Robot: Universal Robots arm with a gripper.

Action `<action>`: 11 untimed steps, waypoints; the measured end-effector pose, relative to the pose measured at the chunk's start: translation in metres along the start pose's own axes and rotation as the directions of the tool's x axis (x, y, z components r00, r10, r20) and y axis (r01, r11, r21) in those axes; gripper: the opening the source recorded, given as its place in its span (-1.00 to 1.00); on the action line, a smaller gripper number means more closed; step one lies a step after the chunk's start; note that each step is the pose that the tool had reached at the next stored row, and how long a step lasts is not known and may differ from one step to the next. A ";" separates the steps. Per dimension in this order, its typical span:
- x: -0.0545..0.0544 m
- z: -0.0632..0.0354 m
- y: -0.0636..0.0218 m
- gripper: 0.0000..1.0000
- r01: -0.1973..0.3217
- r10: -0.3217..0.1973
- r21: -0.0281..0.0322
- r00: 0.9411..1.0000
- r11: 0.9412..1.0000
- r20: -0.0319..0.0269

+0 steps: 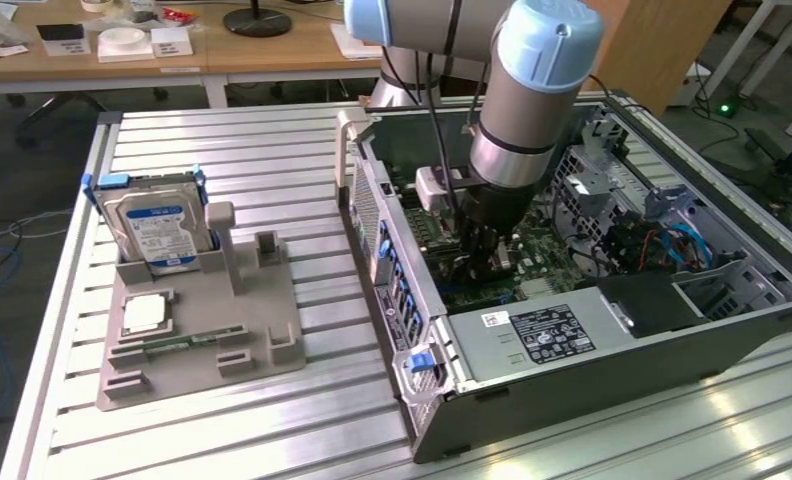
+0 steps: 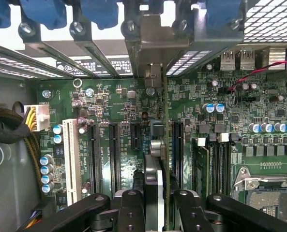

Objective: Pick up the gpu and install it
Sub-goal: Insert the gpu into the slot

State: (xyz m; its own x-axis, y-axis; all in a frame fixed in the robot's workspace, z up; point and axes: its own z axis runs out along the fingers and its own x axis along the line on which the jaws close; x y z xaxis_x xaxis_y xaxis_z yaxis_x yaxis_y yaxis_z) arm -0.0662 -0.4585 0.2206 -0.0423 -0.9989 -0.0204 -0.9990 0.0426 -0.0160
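Edge-on in the wrist view, the gpu [image 2: 158,159] is a slim dark card standing upright over the green motherboard [image 2: 119,111], in line with a dark expansion slot. Its metal bracket [image 2: 153,36] reaches the rear slot panel with the blue latches. My gripper [image 2: 158,215] is shut on the card, one black finger [image 2: 129,212] on each side. From the exterior view, the gripper [image 1: 487,255] is deep inside the open computer case [image 1: 410,330], low over the motherboard.
On the exterior view's left, a grey holder [image 1: 196,340] carries the silver hard drive [image 1: 156,225], a processor chip [image 1: 145,313] and a green memory stick [image 1: 183,343]. The power supply [image 1: 543,335] sits near the arm. A white slot [image 2: 71,159], memory slots [image 2: 216,164] and braided cables [image 2: 7,125] flank the card.
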 end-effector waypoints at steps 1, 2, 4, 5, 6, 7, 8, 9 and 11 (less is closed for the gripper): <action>0.000 0.0001 0.0000 -0.44 0.000 0.000 0.000 1.000 1.000 0.000; 0.000 0.0001 -0.0001 -0.44 0.000 0.000 0.000 1.000 1.000 0.000; 0.000 0.0001 -0.0001 -0.44 0.000 0.000 0.000 1.000 1.000 0.000; 0.000 0.0001 -0.0001 -0.44 0.000 0.000 0.000 1.000 1.000 0.000; 0.000 0.0001 -0.0001 -0.44 0.000 0.000 0.000 1.000 1.000 0.000; 0.000 0.0001 -0.0001 -0.44 0.000 0.000 0.000 1.000 1.000 0.000; 0.000 0.0001 -0.0001 -0.44 0.000 0.000 0.000 1.000 1.000 0.000; 0.000 0.0001 -0.0001 -0.44 0.000 0.000 0.000 1.000 1.000 0.000; 0.000 0.0001 -0.0001 -0.44 0.000 0.000 0.000 1.000 1.000 0.000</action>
State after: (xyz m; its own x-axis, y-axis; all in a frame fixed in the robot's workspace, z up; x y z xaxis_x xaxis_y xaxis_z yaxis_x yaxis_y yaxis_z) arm -0.0661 -0.4584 0.2205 -0.0421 -0.9989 -0.0208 -0.9990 0.0424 -0.0162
